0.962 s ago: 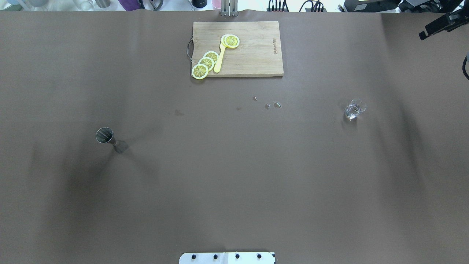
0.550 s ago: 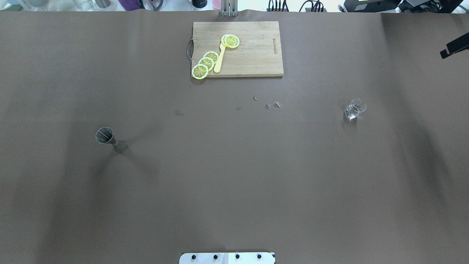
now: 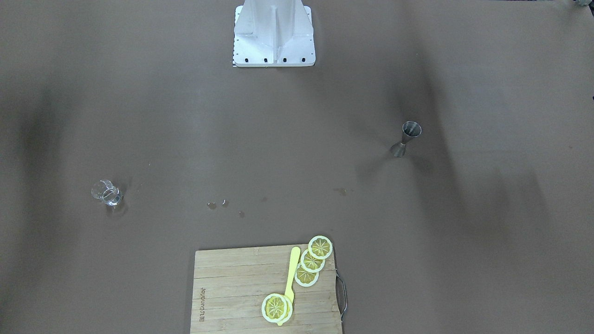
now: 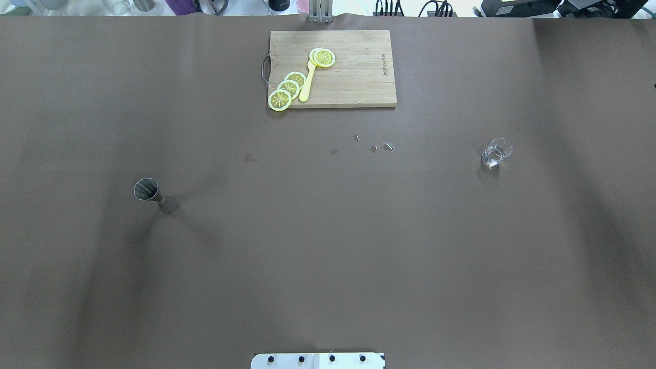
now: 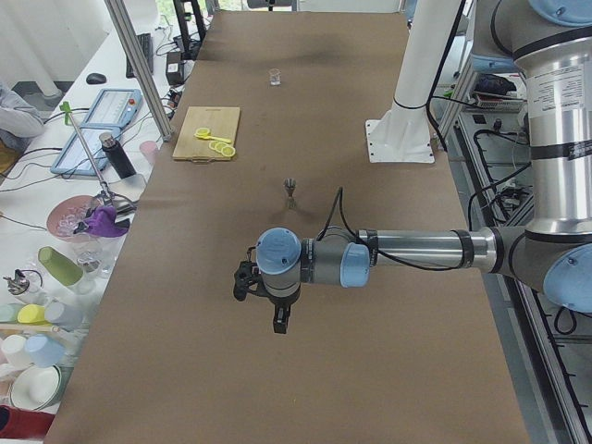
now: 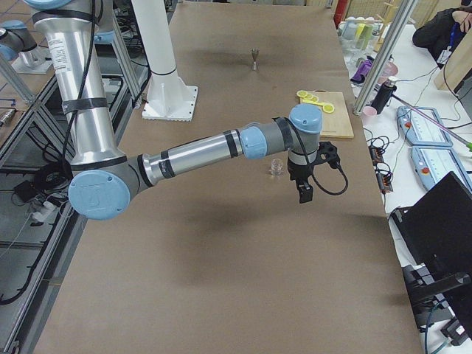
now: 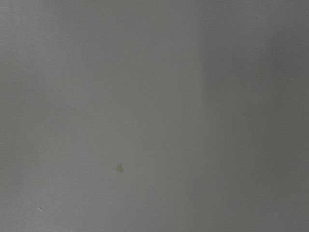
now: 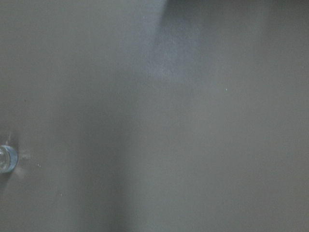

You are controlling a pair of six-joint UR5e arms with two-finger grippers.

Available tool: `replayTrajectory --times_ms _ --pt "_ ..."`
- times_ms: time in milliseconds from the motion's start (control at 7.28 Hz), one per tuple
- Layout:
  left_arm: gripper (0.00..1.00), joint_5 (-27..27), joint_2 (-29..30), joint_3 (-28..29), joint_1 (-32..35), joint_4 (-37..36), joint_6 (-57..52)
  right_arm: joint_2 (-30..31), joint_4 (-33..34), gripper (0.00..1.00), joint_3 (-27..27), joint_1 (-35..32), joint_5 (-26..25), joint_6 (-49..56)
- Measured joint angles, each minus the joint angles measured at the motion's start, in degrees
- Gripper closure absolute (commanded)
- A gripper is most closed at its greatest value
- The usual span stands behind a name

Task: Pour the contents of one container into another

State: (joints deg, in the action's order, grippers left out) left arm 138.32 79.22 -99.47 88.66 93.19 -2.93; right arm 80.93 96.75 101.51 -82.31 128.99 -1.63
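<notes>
The clear glass cup (image 4: 496, 152) stands upright on the brown table's right half, also seen in the front view (image 3: 106, 192) and at the left edge of the right wrist view (image 8: 6, 158). The steel jigger (image 4: 149, 192) stands upright on the left half (image 3: 406, 138). Neither gripper appears in the overhead or front views. In the left side view my left gripper (image 5: 279, 319) hangs above bare table, nearer the camera than the jigger (image 5: 290, 190). In the right side view my right gripper (image 6: 304, 193) hangs just beside the cup (image 6: 276, 168). I cannot tell whether either is open or shut.
A wooden cutting board (image 4: 359, 77) with lemon slices (image 4: 287, 88) and a yellow stick lies at the far middle. Small wet spots (image 4: 382, 147) mark the table between board and cup. The white robot base (image 3: 274, 37) sits at the near edge.
A dark part of the right arm at the overhead view's upper right edge has slid out of that view to the right. The cup and the jigger have not moved.
</notes>
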Motion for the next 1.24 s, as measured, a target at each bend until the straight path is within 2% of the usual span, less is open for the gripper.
replayTrajectory --times_ms 275,412,687,962,1237 --pt "0.01 -0.08 -1.08 -0.75 0.01 -0.08 -0.10 5.65 4.37 0.00 4.71 -1.35 -0.16 0.52" --pt "0.01 -0.06 -1.41 -0.91 -0.08 -0.09 -0.24 9.38 3.10 0.00 6.32 -1.70 0.02 1.05" --pt "0.01 0.04 -1.58 -0.44 -0.18 -0.13 -0.38 16.07 -4.24 0.00 7.11 -2.01 1.05 3.09" --pt "0.01 -0.13 -1.73 -0.10 -0.12 -0.12 -0.44 18.06 -8.16 0.00 6.18 -2.06 1.97 3.73" --pt "0.01 -0.62 -1.84 0.16 -0.07 -0.12 -0.47 18.06 -8.83 0.00 5.89 -2.06 1.94 3.89"
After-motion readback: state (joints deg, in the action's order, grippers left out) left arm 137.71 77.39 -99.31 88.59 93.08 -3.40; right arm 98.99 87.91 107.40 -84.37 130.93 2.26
